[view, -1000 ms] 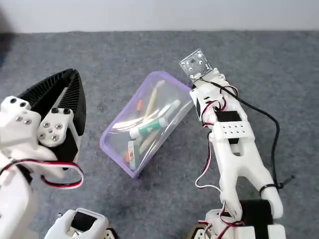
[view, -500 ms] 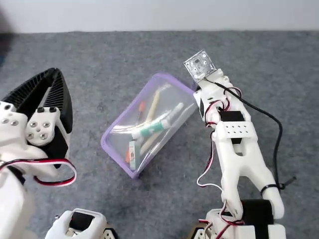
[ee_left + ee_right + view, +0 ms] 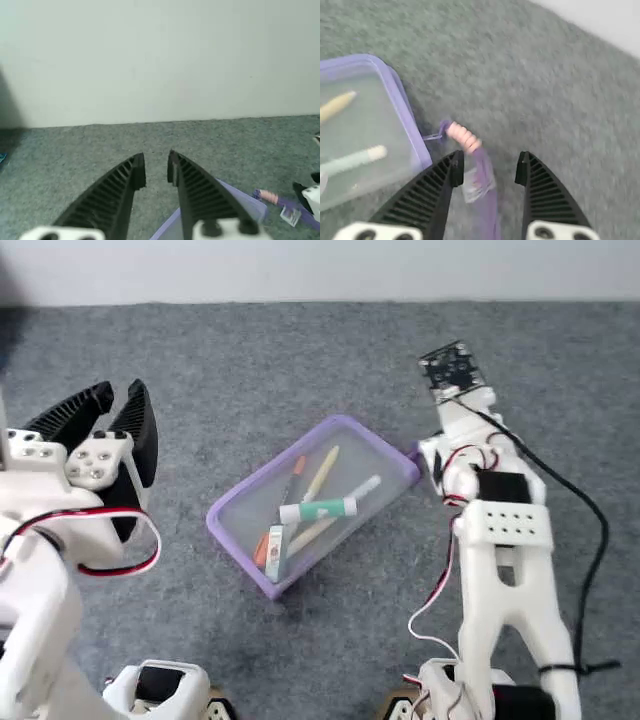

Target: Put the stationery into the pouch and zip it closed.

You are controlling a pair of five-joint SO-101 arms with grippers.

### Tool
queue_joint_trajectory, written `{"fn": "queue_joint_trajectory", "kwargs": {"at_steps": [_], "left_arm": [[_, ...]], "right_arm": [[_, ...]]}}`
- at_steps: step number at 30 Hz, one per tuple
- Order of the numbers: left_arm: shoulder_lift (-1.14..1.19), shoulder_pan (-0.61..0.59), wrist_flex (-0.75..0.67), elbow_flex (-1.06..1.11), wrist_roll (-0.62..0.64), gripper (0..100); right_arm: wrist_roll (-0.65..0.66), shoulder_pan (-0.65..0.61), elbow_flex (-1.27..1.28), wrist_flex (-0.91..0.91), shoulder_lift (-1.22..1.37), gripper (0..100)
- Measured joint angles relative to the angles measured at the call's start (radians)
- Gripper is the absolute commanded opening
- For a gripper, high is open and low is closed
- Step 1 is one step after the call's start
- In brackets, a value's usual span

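Two pincers, and my right pincer (image 3: 490, 159) is nearer: it is part open, empty, astride the zip pull (image 3: 466, 139) at the right end of the pouch (image 3: 310, 505). The pouch lies flat mid-desk (image 3: 250, 360), long axis diagonal. My left pincer (image 3: 156, 169), narrowly parted, hangs well apart.
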Motion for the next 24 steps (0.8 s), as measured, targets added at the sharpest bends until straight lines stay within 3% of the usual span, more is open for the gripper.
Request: {"fn": "queue_joint_trajectory", "kwargs": {"at_steps": [7, 12, 18, 24], "left_arm": [[-0.006, -0.002, 0.000, 0.057, 0.011, 9], [0.000, 0.002, 0.000, 0.201, 0.011, 9], [0.005, 0.002, -0.058, 0.491, 0.011, 1], [-0.035, -0.002, -0.083, 0.626, 0.011, 1]], "right_arm": [[-0.097, 0.000, 0.000, 0.137, -0.107, 16.5], [-0.181, 0.000, 0.000, 0.226, -0.163, 0.2], [-0.305, 0.000, 0.000, 0.327, -0.178, 0.8], [-0.428, 0.000, 0.000, 0.439, -0.261, 0.8]]}}
